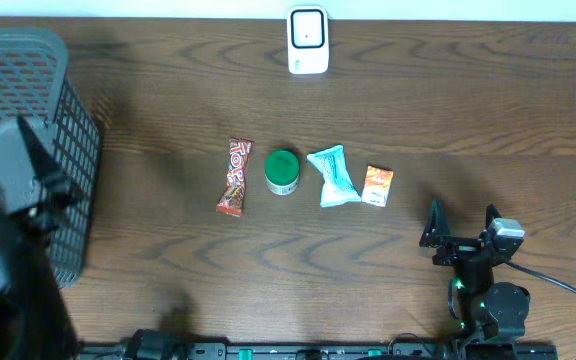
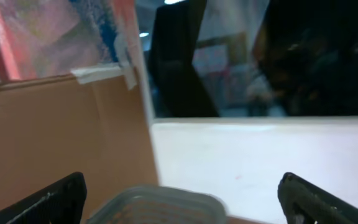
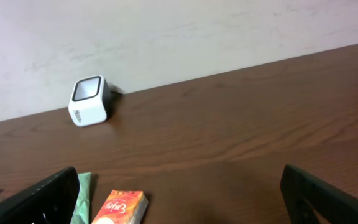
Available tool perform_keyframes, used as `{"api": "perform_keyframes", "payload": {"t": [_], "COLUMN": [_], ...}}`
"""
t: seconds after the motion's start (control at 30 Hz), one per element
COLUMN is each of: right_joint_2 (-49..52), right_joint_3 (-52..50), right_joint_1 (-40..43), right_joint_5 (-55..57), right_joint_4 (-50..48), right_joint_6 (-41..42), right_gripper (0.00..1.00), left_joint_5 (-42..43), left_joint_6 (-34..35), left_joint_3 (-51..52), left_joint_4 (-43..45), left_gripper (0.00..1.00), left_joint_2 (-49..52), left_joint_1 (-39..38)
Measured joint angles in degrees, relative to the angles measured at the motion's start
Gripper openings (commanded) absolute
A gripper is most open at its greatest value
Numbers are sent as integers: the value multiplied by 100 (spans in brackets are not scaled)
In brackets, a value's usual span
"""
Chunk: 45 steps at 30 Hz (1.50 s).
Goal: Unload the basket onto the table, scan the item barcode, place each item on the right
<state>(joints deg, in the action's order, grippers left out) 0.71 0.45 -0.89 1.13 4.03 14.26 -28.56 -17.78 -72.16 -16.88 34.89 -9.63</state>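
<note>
Evidently nothing is scanned yet, we judge: the candy bar, green tub, teal packet and orange box lie in a row on the table, well apart from the white scanner at its far edge. Our right gripper sits near the orange box, jaws wide and empty. Our left gripper, by the basket, gapes empty too. Picking up and scanning remain.

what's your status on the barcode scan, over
Left claw open above basket, right claw open, both empty. Orange packet nearest right claw, not yet picked. Scanner at far edge, nothing in between.
</note>
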Motion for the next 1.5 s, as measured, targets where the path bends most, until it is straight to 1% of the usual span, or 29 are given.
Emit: {"api": "perform_keyframes", "payload": {"t": [0.1, 0.2, 0.37, 0.5, 0.9, 1.13, 1.3, 1.5], "right_joint_2": [-2, 0, 0, 0, -2, 0, -2, -2], "right_joint_3": [0, 0, 0, 0, 0, 0, 0, 0], "right_joint_1": [0, 0, 0, 0, 0, 0, 0, 0], "right_joint_5": [-2, -2, 0, 0, 0, 0, 0, 0], "right_joint_4": [2, 2, 2, 2, 2, 2, 2, 2], "right_joint_6": [2, 2, 0, 2, 0, 2, 0, 2], "right_gripper": [99, 99, 99, 99, 99, 99, 99, 99], "left_joint_5": [393, 592, 739, 769, 772, 769, 769, 769], "left_joint_6": [420, 654, 1021, 1161, 1202, 1204, 1204, 1204], "left_joint_3": [0, 0, 33, 116, 551, 968, 1215, 1263], "left_joint_4": [-31, -24, -24, -20, 195, 492, 555, 584], "left_gripper": [98, 98, 98, 98, 98, 98, 98, 98], "left_joint_2": [-422, -852, -1587, -2081, -2592, -3161, -3390, -3410], "left_joint_1": [212, 356, 503, 546, 546, 586, 852, 1394]}}
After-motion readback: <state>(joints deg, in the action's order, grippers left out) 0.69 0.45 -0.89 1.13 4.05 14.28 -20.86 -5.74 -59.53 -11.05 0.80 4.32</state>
